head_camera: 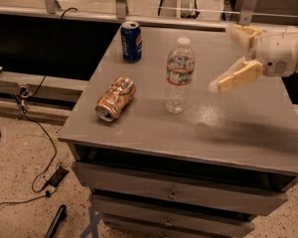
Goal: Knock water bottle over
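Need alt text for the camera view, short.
A water bottle stands upright on a grey cabinet top. The open gripper hovers beside it toward image right, not touching. A Pepsi can stands at the back left, and a crushed gold can lies on its side left of the bottle.
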Available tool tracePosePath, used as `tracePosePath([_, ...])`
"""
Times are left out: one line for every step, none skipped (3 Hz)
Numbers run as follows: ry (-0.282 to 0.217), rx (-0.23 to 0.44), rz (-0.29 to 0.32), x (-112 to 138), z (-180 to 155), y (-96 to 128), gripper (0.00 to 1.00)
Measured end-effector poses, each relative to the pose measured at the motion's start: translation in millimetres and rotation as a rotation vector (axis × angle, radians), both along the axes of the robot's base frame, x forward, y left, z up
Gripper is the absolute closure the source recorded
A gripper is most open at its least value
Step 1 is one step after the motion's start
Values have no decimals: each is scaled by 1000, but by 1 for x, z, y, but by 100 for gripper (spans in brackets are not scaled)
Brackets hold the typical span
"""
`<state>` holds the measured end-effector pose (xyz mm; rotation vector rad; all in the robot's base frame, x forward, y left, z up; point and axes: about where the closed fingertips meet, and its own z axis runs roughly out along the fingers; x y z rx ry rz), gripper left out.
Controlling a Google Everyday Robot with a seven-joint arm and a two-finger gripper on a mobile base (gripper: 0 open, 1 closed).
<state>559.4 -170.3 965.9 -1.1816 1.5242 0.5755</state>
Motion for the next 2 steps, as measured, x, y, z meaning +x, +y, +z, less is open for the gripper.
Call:
tracePosePath([-9,52,54,-12,4,21,0])
tracePosePath([-10,90,86,-18,4,45,0])
